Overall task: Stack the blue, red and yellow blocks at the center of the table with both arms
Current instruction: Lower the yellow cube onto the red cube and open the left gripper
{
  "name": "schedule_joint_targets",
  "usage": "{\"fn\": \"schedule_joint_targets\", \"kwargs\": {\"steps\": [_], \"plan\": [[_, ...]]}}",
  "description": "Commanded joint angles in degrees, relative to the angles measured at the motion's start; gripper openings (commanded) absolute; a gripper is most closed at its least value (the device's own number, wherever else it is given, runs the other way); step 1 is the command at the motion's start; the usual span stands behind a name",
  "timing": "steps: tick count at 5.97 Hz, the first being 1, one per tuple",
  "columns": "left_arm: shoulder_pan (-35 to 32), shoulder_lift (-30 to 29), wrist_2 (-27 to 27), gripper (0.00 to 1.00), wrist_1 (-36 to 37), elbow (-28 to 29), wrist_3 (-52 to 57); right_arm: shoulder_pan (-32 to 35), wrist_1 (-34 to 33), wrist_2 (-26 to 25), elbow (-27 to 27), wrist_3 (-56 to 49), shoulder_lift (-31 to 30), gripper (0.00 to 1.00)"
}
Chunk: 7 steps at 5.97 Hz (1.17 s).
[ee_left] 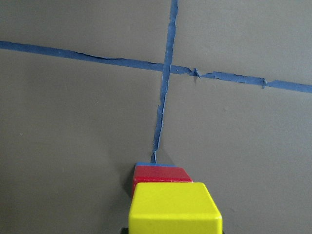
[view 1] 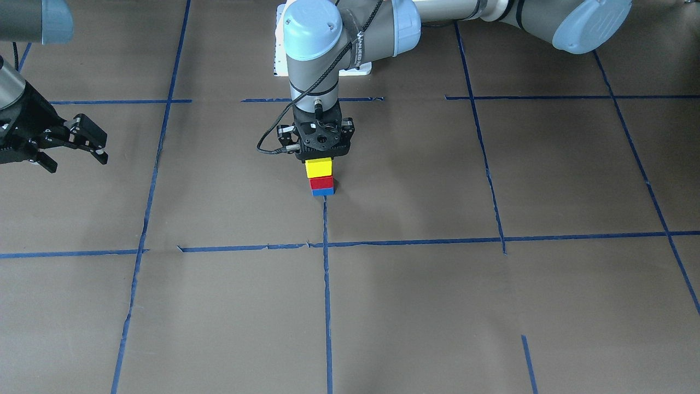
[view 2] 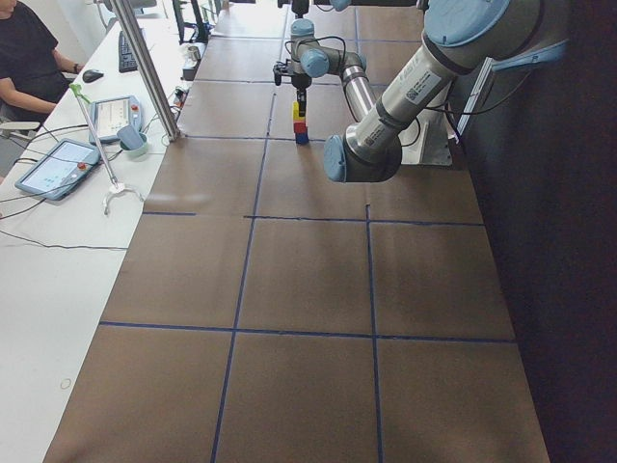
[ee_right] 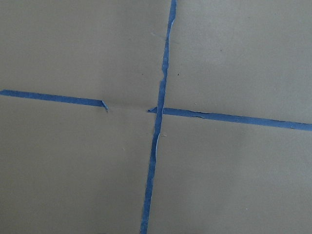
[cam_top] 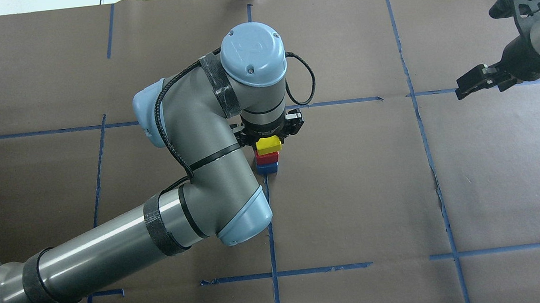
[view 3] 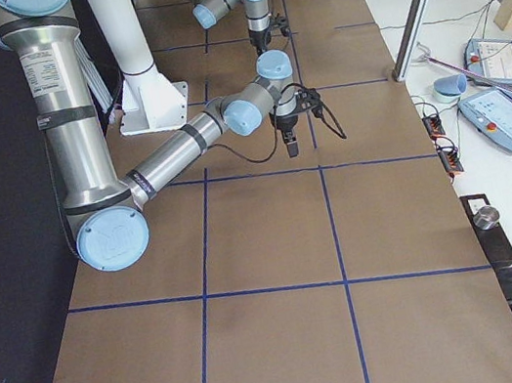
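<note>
Left gripper (view 1: 320,157) pointing straight down right on top of the stack, fingers clamped on the top cube. Beneath, the brown-paper table (view 1: 492,306) ruled by blue tape lines (view 1: 326,284), and well off to the side the right gripper (cam_top: 476,52), fingers spread wide and holding nothing. Near the table's centre, at the end of one tape line, the blue block (view 1: 322,192) at the bottom, red block (view 1: 321,183) on it, yellow block (view 1: 319,167) on top, just under the left gripper.
</note>
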Motion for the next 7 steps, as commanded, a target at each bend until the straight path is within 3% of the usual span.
{"fn": "schedule_joint_targets", "kwargs": {"steps": [1,3,5,6,7], "plan": [[-0.1,0.0,0.1,0.08,0.0,0.0,0.1,-0.1,0.0,0.0,0.0,0.0,0.0,1.0],[-0.1,0.3,-0.1,1.0,-0.1,0.0,0.2,-0.1,0.0,0.1,-0.1,0.0,0.1,1.0],[-0.2,0.1,-0.2,1.0,-0.1,-0.9,0.2,-0.1,0.0,0.1,-0.3,0.0,0.1,1.0],[-0.4,0.4,-0.4,1.0,0.0,-3.7,0.2,-0.2,0.0,0.1,-0.3,0.0,0.1,1.0],[-2.0,3.2,-0.6,1.0,0.1,-10.0,0.2,-0.1,0.0,0.3,-0.2,-0.3,0.3,1.0]]}}
